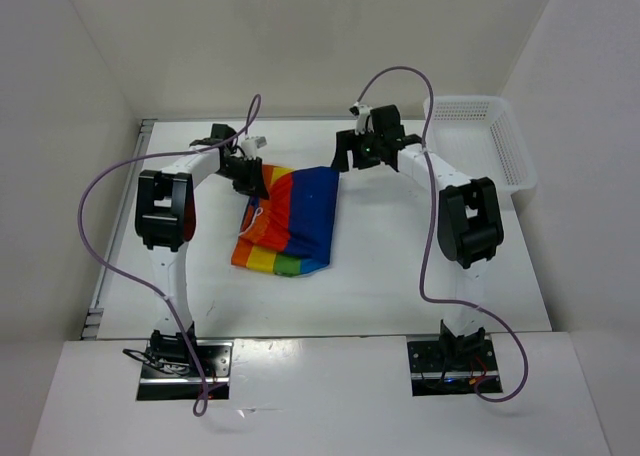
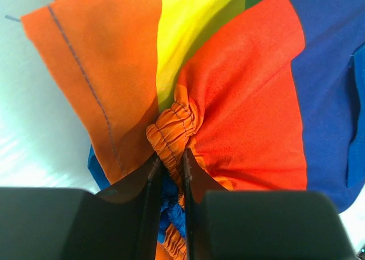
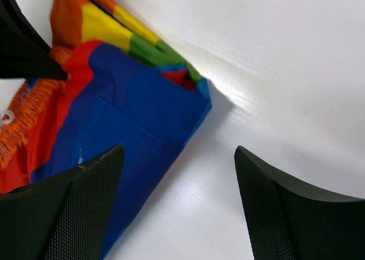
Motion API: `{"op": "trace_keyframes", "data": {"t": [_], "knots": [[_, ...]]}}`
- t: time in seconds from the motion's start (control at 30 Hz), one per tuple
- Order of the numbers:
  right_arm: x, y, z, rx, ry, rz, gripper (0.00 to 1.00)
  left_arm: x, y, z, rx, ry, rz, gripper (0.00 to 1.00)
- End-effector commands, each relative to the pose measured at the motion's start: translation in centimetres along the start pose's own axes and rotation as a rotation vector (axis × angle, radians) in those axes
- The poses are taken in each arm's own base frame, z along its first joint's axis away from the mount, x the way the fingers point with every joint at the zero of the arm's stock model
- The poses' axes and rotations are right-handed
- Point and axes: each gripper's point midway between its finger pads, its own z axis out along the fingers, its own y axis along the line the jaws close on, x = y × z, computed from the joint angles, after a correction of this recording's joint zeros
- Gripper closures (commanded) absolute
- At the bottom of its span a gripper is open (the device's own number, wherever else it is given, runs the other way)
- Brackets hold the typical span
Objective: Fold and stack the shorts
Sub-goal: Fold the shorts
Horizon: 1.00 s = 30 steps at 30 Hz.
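Entry: shorts, soft cloth, rainbow stripes, one pair. They lie bunched and part-folded on the white table, between the two arms, with the blue panel uppermost toward the right and a striped edge toward the near side. White mesh basket: far right corner, well apart from the cloth. Left gripper: jaws pinched nearly together on the gathered orange waistband, which puckers up between the fingers. We count this a grip, though a thin one, taken on a small knot of elastic. Right gripper: jaws wide apart, holding nothing, hovering over bare table just beside the blue corner. Step in hand, as we judge it: securing the waistband so the shorts can be drawn flat or carried over for a fold. Handling note: we would lift slowly and low, since a pinch on so little elastic may slip. We would have the right gripper take the blue corner before any pull, so the cloth travels as one sheet and not a twist.
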Motion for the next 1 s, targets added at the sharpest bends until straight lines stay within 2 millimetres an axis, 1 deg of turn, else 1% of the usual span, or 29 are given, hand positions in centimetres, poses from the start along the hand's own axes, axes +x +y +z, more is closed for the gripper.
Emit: {"op": "trace_keyframes", "data": {"t": [0.0,0.03,0.07,0.1,0.13,0.17,0.2,0.23,0.27,0.3,0.33,0.37,0.4,0.47,0.53,0.57,0.6,0.63,0.67,0.7,0.73,0.77,0.8,0.83,0.87,0.9,0.97], "knots": [[-4.8,0.2,-1.4,0.006,-0.101,-0.03,0.17,-1.2,-0.5,1.0,0.072,-0.034,0.031,0.78],[-5.1,-0.5,-1.8,0.017,-0.103,-0.054,0.17,-1.5,-1.1,1.2,0.092,-0.041,0.046,0.78],[-5.9,-0.9,-2.4,0.026,-0.113,-0.06,0.17,-2.0,-1.3,1.1,0.102,-0.056,0.058,0.78],[-6.5,-1.1,-2.6,0.04,-0.126,-0.073,0.17,-2.3,-1.5,1.1,0.114,-0.066,0.066,0.78],[-7.3,-2.3,-3.6,0.068,-0.143,-0.061,0.17,-2.7,-2.0,1.5,0.118,-0.079,0.09,0.78],[-7.9,-2.6,-4.1,0.075,-0.153,-0.069,0.17,-2.8,-2.6,1.7,0.134,-0.083,0.105,0.79],[-8.4,-3.0,-4.5,0.082,-0.164,-0.068,0.17,-3.3,-3.0,1.4,0.145,-0.099,0.118,0.8],[-8.9,-3.2,-5.2,0.089,-0.173,-0.075,0.17,-3.3,-3.0,1.4,0.145,-0.099,0.118,0.8],[-9.7,-3.9,-6.0,0.112,-0.194,-0.084,0.17,-3.7,-3.4,0.7,0.145,-0.113,0.13,0.8],[-10.1,-3.7,-6.2,0.112,-0.2,-0.087,0.17,-3.8,-3.4,0.5,0.132,-0.122,0.136,0.81],[-10.5,-4.2,-7.0,0.124,-0.213,-0.096,0.17,-3.4,-2.1,0.0,0.118,-0.142,0.122,0.83],[-11.1,-4.4,-7.8,0.132,-0.226,-0.094,0.17,-3.7,-1.9,-0.9,0.111,-0.169,0.129,0.83],[-11.1,-4.5,-7.9,0.132,-0.226,-0.094,0.17,-3.8,-1.7,-1.2,0.127,-0.189,0.133,0.84],[-11.8,-4.7,-9.0,0.152,-0.248,-0.105,0.17,-3.1,-1.2,-1.0,0.132,-0.184,0.119,0.83],[-12.1,-4.5,-9.3,0.152,-0.257,-0.109,0.17,-3.4,-1.6,-1.1,0.151,-0.196,0.13,0.81],[-11.5,-4.6,-9.1,0.152,-0.244,-0.103,0.17,-3.0,-1.7,-0.9,0.163,-0.188,0.124,0.8],[-11.8,-4.4,-9.5,0.152,-0.252,-0.107,0.17,-3.1,-2.1,-0.6,0.177,-0.196,0.142,0.8],[-11.3,-4.4,-9.2,0.142,-0.241,-0.103,0.17,-3.2,-2.8,-0.3,0.194,-0.197,0.159,0.8],[-11.6,-4.2,-9.6,0.141,-0.249,-0.107,0.17,-3.3,-2.6,0.0,0.194,-0.204,0.165,0.8],[-11.6,-4.2,-9.6,0.141,-0.249,-0.107,0.17,-3.2,-3.3,0.3,0.212,-0.197,0.174,0.8],[-11.6,-4.2,-9.6,0.141,-0.249,-0.107,0.17,-3.4,-3.3,0.3,0.212,-0.206,0.183,0.8],[-11.8,-4.0,-9.9,0.141,-0.257,-0.111,0.17,-3.4,-3.8,0.8,0.23,-0.206,0.198,0.8],[-11.5,-4.1,-9.8,0.141,-0.249,-0.107,0.17,-3.3,-3.7,1.0,0.23,-0.21,0.202,0.8],[-11.7,-3.9,-10.1,0.141,-0.257,-0.111,0.17,-3.5,-4.1,1.2,0.265,-0.223,0.218,0.8],[-11.7,-3.9,-10.1,0.141,-0.257,-0.111,0.17,-4.2,-4.2,1.1,0.272,-0.249,0.245,0.8],[-11.3,-4.0,-9.9,0.141,-0.248,-0.106,0.17,-3.8,-4.1,1.6,0.285,-0.246,0.243,0.8],[-11.3,-4.0,-9.9,0.141,-0.247,-0.106,0.17,-3.8,-3.8,2.6,0.314,-0.258,0.261,0.8]]}}
